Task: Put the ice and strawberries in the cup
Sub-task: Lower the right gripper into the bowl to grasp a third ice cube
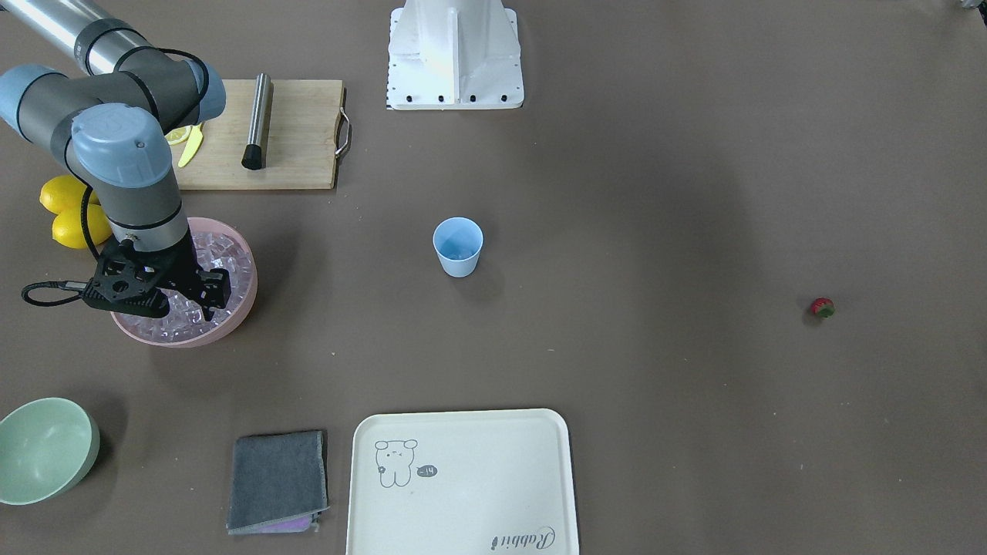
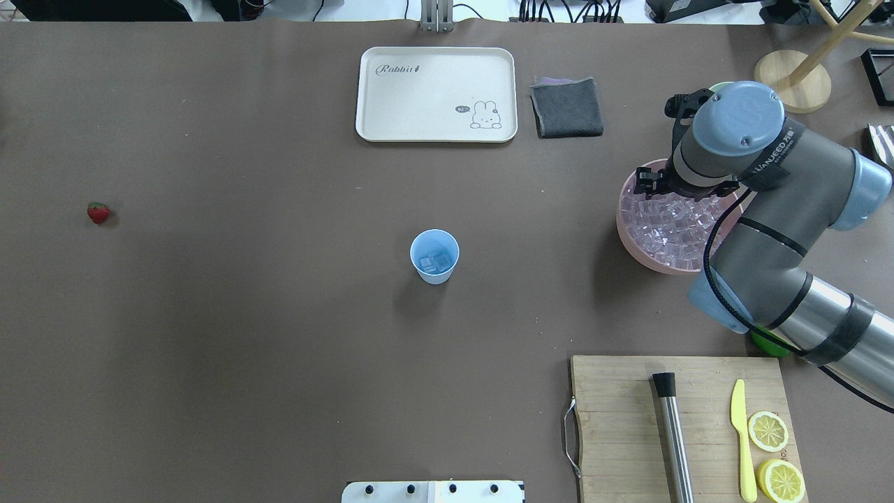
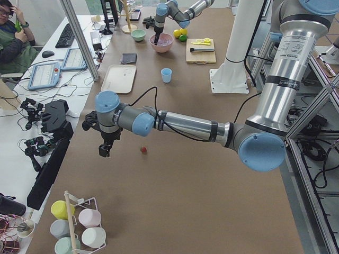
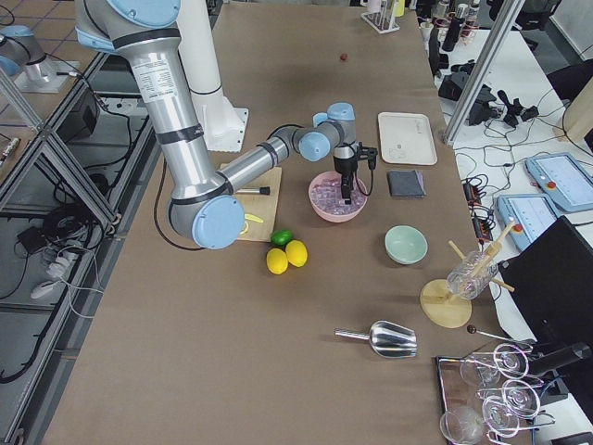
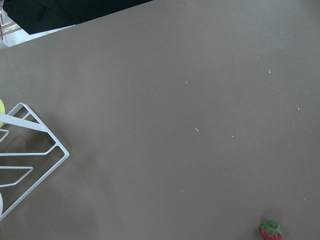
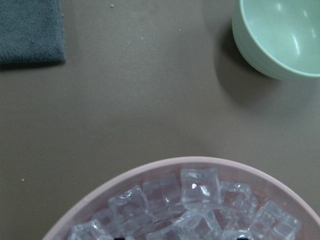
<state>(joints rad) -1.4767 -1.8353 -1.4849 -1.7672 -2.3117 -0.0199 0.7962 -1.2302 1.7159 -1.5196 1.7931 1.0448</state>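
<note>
Glassy and faintly pink-tinted: found the ice (image 2: 667, 227) heaped as small clear cubes in a round, smooth pink bowl (image 1: 245, 304) on the robot's right side, with a few more cubes at the bottom of the cup (image 1: 458, 250). Saw that cup, plain light-blue plastic, tapered and handleless, upright near the table's middle, well apart from the bowl. Spotted the strawberry (image 1: 822, 307), tiny, red and green-capped, lying alone on the matt brown table (image 1: 655, 193) far toward the left side. Found the right gripper (image 1: 210, 307) pointing down into the bowl, fingertips among the cubes; could not tell whether open or closed, most of it hidden behind wrist and camera mount. Made out the left gripper (image 3: 104, 150) only in the side view, hanging above the table near the strawberry; could not judge its jaws either. Caught only part of the bowl's rim in the right wrist view, the rest cut off at the frame's edge.
</note>
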